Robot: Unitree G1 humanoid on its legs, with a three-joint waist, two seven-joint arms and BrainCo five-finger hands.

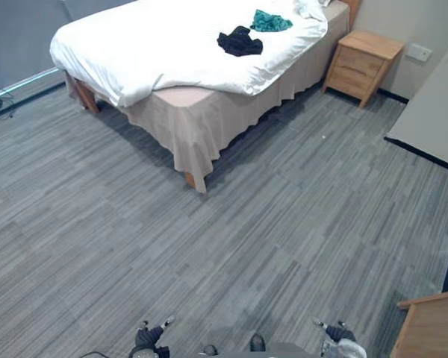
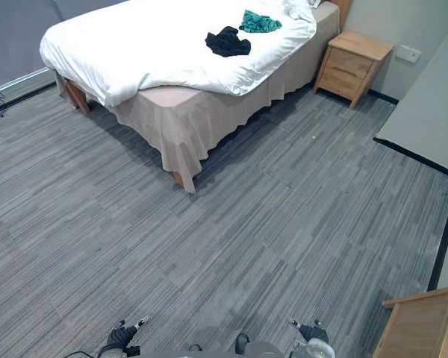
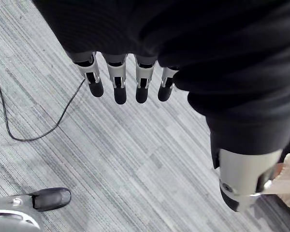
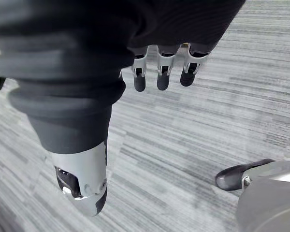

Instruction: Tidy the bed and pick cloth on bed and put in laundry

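Note:
A bed [image 1: 201,112] with a rumpled white duvet [image 1: 157,45] and a beige skirt stands far ahead at the upper left. On the duvet lie a black cloth [image 1: 240,41] and, just beyond it, a teal cloth [image 1: 271,22]. My left hand [image 1: 151,337] hangs low at the bottom edge, far from the bed; its fingers [image 3: 118,82] are straight and hold nothing. At the bottom right my right hand [image 1: 337,335] hangs the same way, with its fingers [image 4: 162,72] relaxed and empty above the floor.
A wooden nightstand [image 1: 363,63] stands right of the bed by the wall. A pale panel [image 1: 433,112] juts in at the right. Another wooden piece [image 1: 431,328] sits at the bottom right corner. Grey striped carpet [image 1: 209,253] stretches between me and the bed.

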